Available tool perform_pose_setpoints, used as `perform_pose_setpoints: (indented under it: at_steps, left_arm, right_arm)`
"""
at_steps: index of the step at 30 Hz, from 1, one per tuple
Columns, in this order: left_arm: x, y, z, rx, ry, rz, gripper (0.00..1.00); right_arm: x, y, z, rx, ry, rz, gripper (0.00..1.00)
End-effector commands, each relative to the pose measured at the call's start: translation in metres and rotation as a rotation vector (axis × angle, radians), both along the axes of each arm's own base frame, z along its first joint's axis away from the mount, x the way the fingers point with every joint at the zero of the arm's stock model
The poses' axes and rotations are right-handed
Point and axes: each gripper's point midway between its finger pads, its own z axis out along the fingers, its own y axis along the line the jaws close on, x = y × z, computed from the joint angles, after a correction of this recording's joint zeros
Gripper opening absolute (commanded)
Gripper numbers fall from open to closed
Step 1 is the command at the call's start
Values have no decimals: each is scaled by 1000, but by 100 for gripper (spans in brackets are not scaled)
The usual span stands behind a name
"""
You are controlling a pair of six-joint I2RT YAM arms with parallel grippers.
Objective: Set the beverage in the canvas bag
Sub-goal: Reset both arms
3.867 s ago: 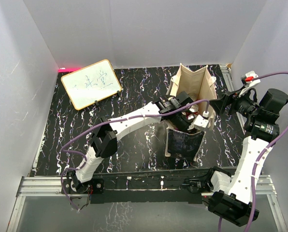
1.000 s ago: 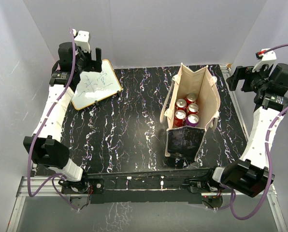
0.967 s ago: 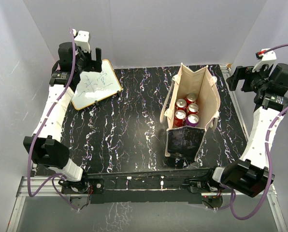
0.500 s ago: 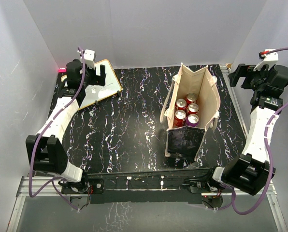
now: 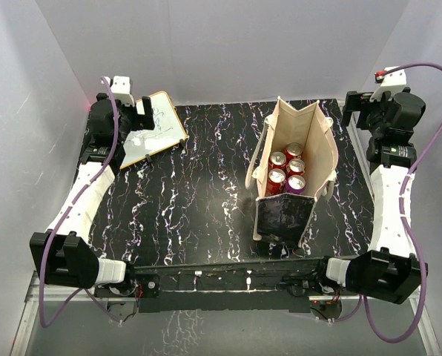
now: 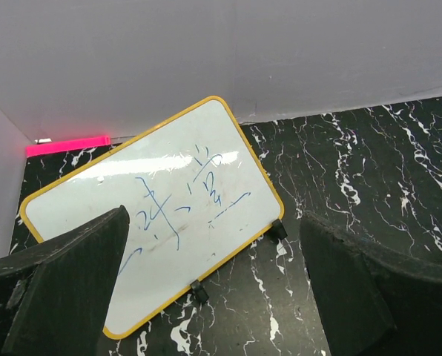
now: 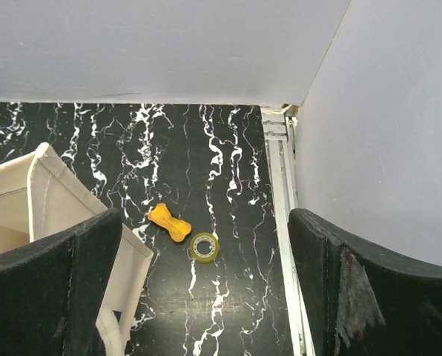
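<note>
Bag [image 5: 321, 156]: upright; I count five cans [image 5: 278, 159] inside.
Left claw [image 6: 213, 220]: spread, empty, near whiteboard [image 6: 169, 185].
Right claw [image 7: 205, 219]: spread, empty.

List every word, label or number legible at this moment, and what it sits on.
On the whiteboard: blue handwritten strokes, too scrawled to read.
On the cans in the canvas bag: only the tops show, labels hidden.
On the bag's black panel: no print legible.
No other text is visible.
</note>
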Motion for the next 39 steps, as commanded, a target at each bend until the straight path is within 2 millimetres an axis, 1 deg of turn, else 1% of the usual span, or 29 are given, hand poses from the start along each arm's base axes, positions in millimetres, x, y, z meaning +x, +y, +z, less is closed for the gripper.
perform_pose_setpoints:
  at_steps: [1,5,8,10,14,16,21,25,30,36,39]
  left_arm:
    - [-4,4,32,-4,-67,11,97]
    - [-9,4,40,-5,-72,11,97]
    - [-10,5,44,0,-71,11,97]
    - [-10,3,47,-2,-77,3,97]
    - [-10,-1,47,-11,-82,-18,97]
    - [-11,-2,47,-16,-82,-24,97]
    - [-15,-2,49,-27,-84,-19,97]
    - [-20,4,50,-36,-76,16,97]
    - [-25,16,49,-46,-74,84,97]
    - [-27,35,51,-72,-93,200,97]
    - [-27,34,52,-78,-98,196,97]
  right_arm:
    - [-21,-19,29,-95,-73,-146,99]
    - [-33,-16,35,-133,-93,-135,99]
    - [-40,-12,43,-130,-105,-129,99]
    - [-44,-11,45,-129,-99,-134,99]
    - [-57,-18,50,-126,-114,-195,99]
    - [-62,-16,53,-135,-127,-190,99]
    - [-71,-6,50,-142,-124,-145,99]
    - [-72,-2,50,-120,-127,-131,99]
    - [-69,-2,48,-110,-129,-132,99]
    - [-62,-4,53,-112,-141,-131,99]
    - [-60,-4,50,-111,-136,-131,99]
